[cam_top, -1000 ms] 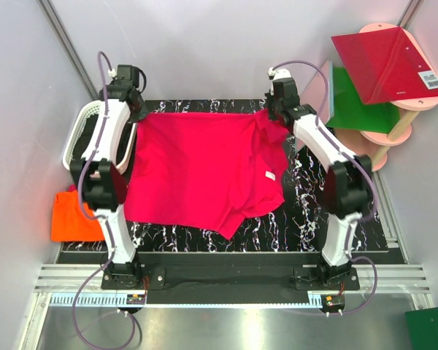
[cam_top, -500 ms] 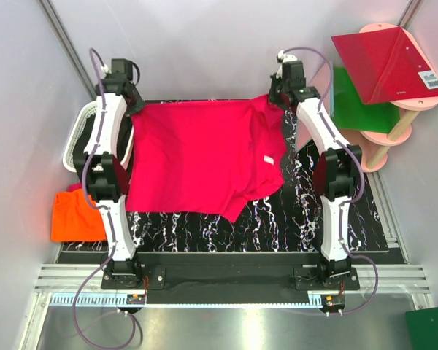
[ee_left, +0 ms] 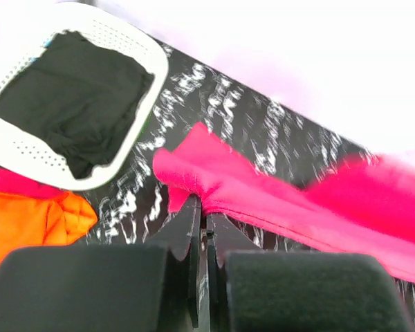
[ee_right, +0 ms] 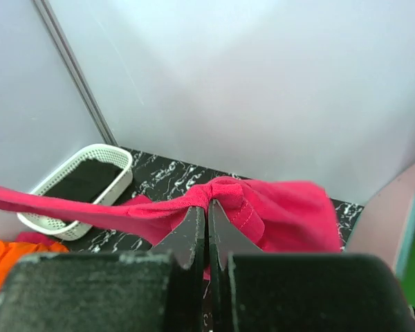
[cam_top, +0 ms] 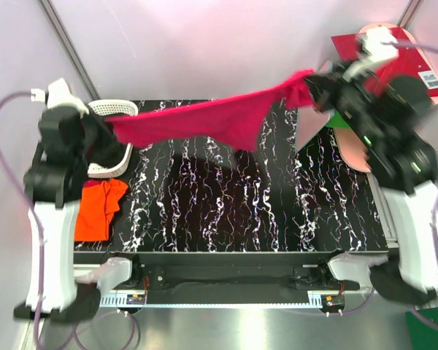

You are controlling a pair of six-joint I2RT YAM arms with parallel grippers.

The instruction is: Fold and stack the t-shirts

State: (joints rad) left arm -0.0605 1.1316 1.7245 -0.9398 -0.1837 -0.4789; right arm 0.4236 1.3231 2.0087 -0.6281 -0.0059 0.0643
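left gripper (cam_top: 111,131): jaws fully closed on one end of the pink shirt (cam_top: 219,117), at the upper left of the top view. in the left wrist view the fingers (ee_left: 188,235) meet, with a fold of pink cloth pinched at their tips.

right gripper (cam_top: 314,86): jaws fully closed on the other end of the same shirt, at the upper right of the top view. in the right wrist view the cloth bunches over the tips of the fingers (ee_right: 192,235).

pink shirt: hangs clear of the table (cam_top: 241,204), stretched as a narrow band across the upper part of the top view, from gripper to gripper. the right end sits higher in the frame than the left. a loose flap hangs from the band just right of centre.

orange shirt (cam_top: 98,211): lies crumpled at the left edge of the table, beside the left arm, at the middle left of the top view. it is apart from the pink shirt.

basket (cam_top: 120,108): white, perforated, at the upper left corner of the table, just under the left end of the band. it holds a black cloth (ee_left: 69,124).

red panel (cam_top: 427,62): upper right corner of the top view, partly hidden by the right arm.
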